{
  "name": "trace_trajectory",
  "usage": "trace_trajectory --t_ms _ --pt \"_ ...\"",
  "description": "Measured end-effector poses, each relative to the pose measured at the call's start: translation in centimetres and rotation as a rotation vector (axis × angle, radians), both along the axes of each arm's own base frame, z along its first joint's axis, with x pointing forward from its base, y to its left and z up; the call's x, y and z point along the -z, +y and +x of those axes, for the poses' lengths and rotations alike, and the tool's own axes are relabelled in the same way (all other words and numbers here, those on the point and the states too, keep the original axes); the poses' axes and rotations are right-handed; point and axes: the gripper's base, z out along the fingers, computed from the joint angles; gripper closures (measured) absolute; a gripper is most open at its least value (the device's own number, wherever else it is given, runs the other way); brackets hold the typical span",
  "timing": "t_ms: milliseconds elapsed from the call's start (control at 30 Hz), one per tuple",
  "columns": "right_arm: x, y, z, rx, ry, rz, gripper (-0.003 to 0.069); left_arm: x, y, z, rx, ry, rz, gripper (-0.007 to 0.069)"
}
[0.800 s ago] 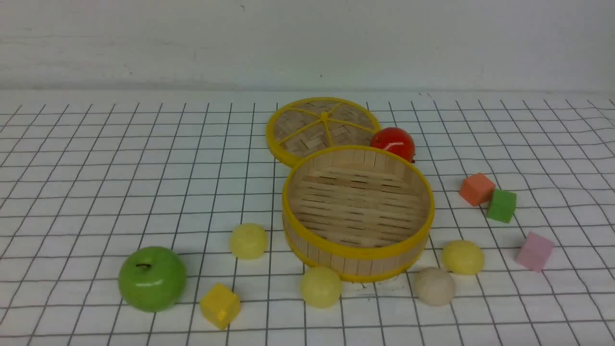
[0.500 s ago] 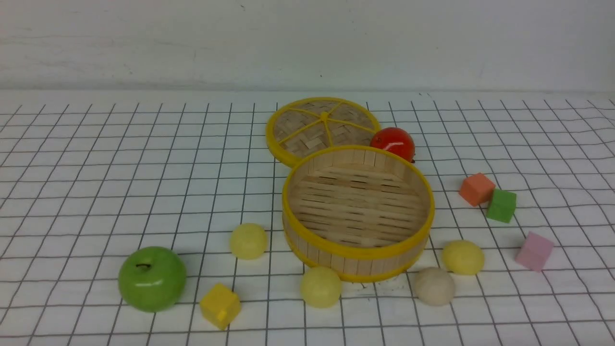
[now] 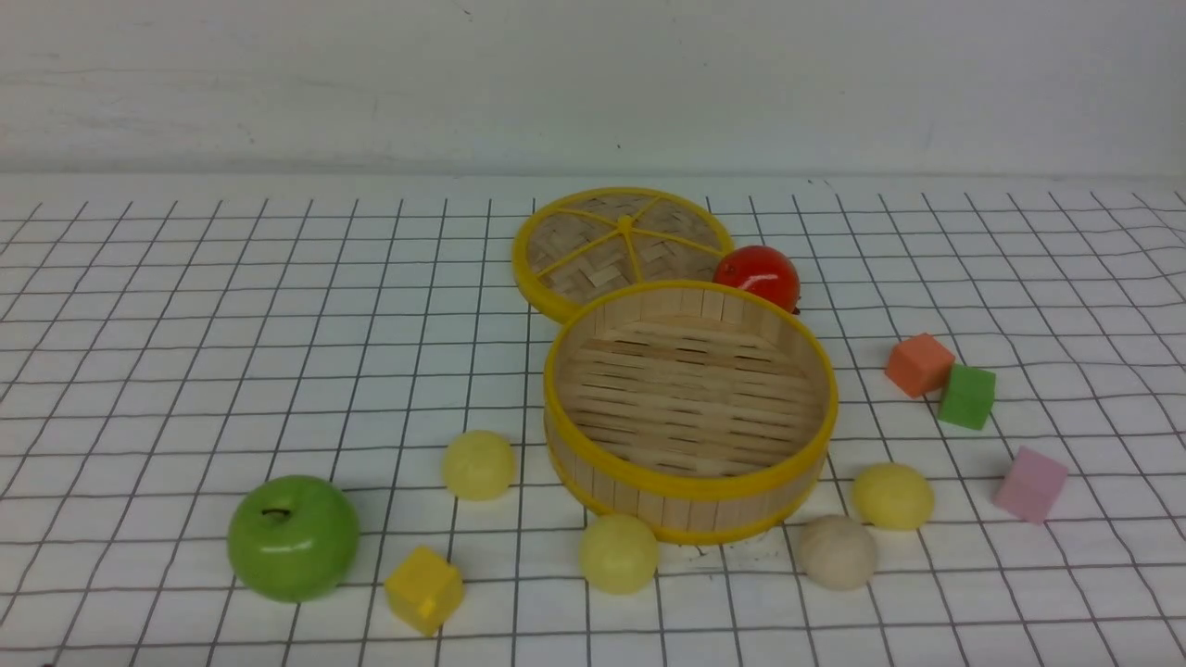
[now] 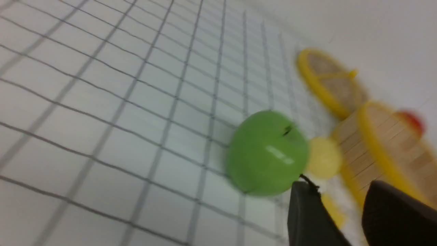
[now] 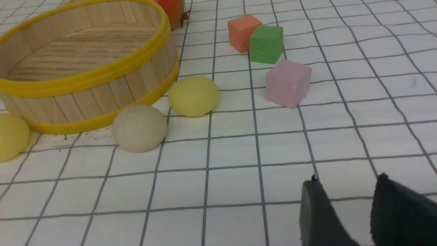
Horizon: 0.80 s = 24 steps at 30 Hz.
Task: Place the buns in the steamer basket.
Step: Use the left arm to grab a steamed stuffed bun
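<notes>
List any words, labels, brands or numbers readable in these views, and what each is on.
No text can be read anywhere.
The green apple: a pale streak in the left wrist view, too blurred to tell print from glare.
The green cube: a faint mark in the right wrist view, too small to read.
The steamer basket, buns: plain, nothing printed.

Four buns [image 3: 619,553], four cubes [image 3: 966,396], two fruits [image 3: 293,537], one steamer basket [image 3: 690,488], one lid [image 3: 593,259].
</notes>
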Motion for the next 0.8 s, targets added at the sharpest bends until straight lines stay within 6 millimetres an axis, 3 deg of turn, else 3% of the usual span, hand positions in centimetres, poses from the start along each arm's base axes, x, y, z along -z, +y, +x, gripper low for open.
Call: trace_trajectory --t_ms 133,200,233,433,500,567,600,633,767,800 --pt "0.0 0.0 0.0 0.000 0.000 0.000 0.0420 -0.8 0.0 0.1 -0.030 -0.061 -0.312 0.0386" --pt "0.0 0.0 0.0 0.000 0.000 0.000 0.0420 -1.2 -0.1 0.0 -0.025 -0.063 -0.362 0.0391" --pt "0.0 0.0 0.0 0.000 0.000 0.000 0.0420 -2.3 -0.4 -0.2 0.018 -0.052 -0.377 0.0412" --pt "0.0 0.0 0.0 0.000 0.000 0.000 0.0420 -10.1 -2.4 -1.5 0.292 0.068 -0.096 0.0567" --pt "0.0 0.0 0.0 0.000 0.000 0.000 0.0420 -11.1 -2.7 -1.2 0.332 0.138 -0.049 0.0587" --pt "0.0 0.0 0.0 0.000 0.000 0.000 0.0420 -12.6 -3.3 1.0 0.422 0.378 0.078 0.0638" --pt "0.0 0.0 0.0 0.000 0.000 0.000 0.0420 -12.6 -3.3 1.2 0.427 0.394 0.087 0.0638" --pt "0.0 0.0 0.0 0.000 0.000 0.000 0.0420 -13.1 -3.3 2.9 0.453 0.488 0.165 0.0638" --pt "0.0 0.0 0.0 0.000 0.000 0.000 0.0420 -12.1 -3.3 8.4 0.506 0.685 0.316 0.0638" --pt "0.0 0.0 0.0 0.000 0.000 0.000 0.0420 -12.0 -3.4 8.7 0.506 0.692 0.315 0.0638"
